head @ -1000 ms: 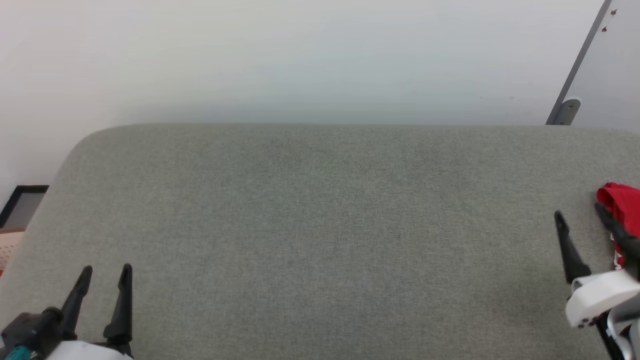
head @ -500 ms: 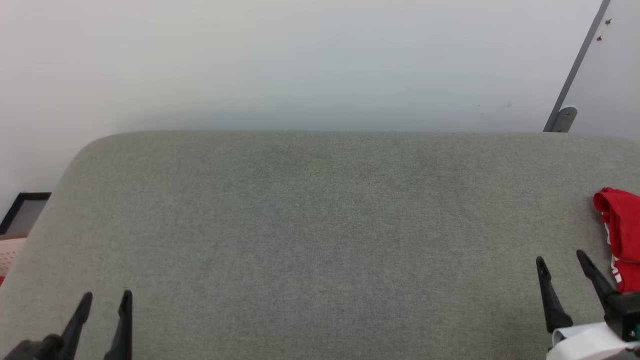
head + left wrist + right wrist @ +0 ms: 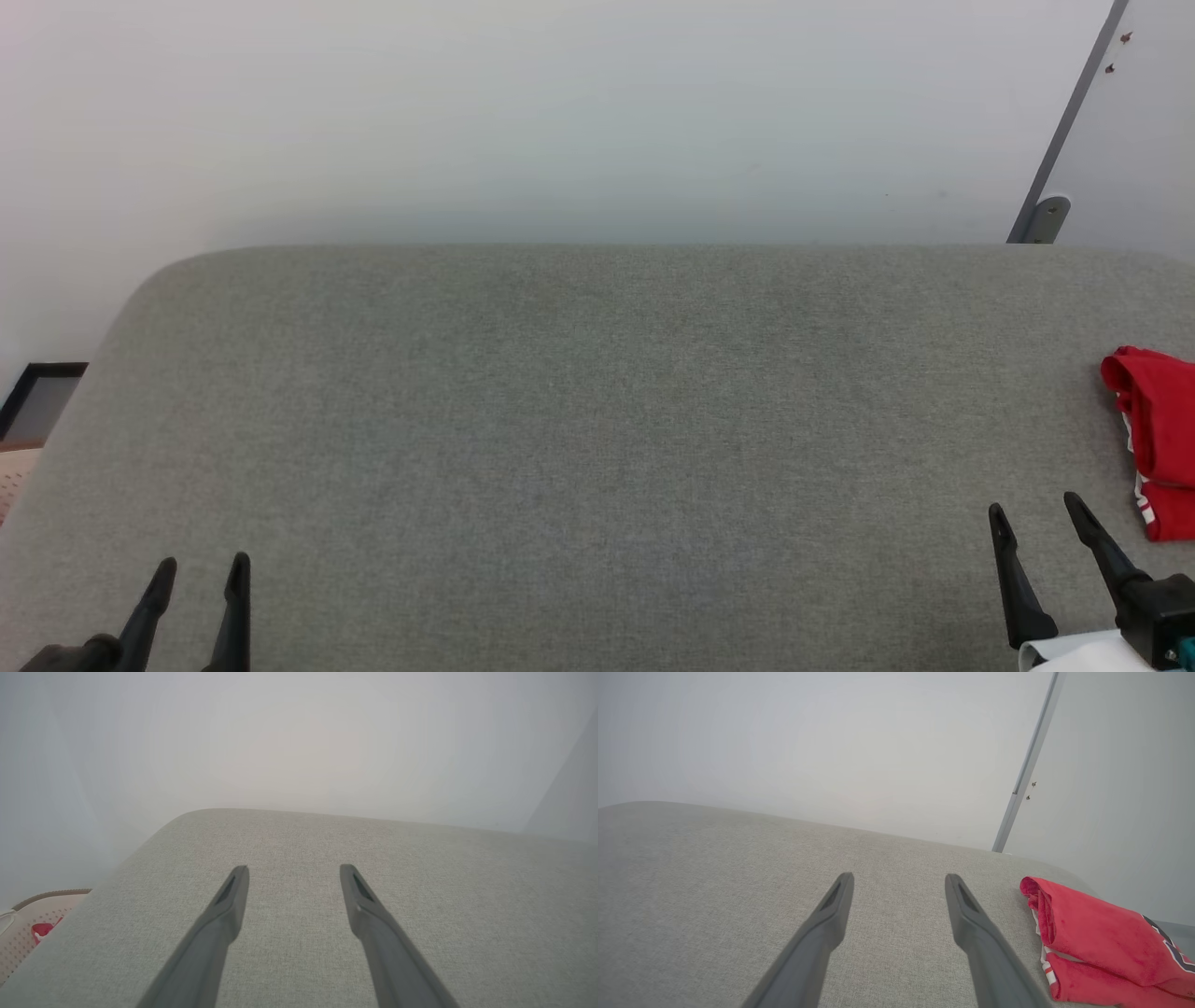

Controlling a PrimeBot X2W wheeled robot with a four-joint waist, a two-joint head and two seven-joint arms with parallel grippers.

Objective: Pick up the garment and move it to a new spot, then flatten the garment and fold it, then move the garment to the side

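The garment lies folded in a red bundle, with striped white-and-red trim and dark lettering at its edges, at the right end of the grey cushion. Near it the right gripper stands spread wide and empty, as does the left gripper.

The left hand hangs over the grey fabric counter, its two dark fingers spread apart. Past the counter's left edge sits a beige perforated basket with a red cloth inside.
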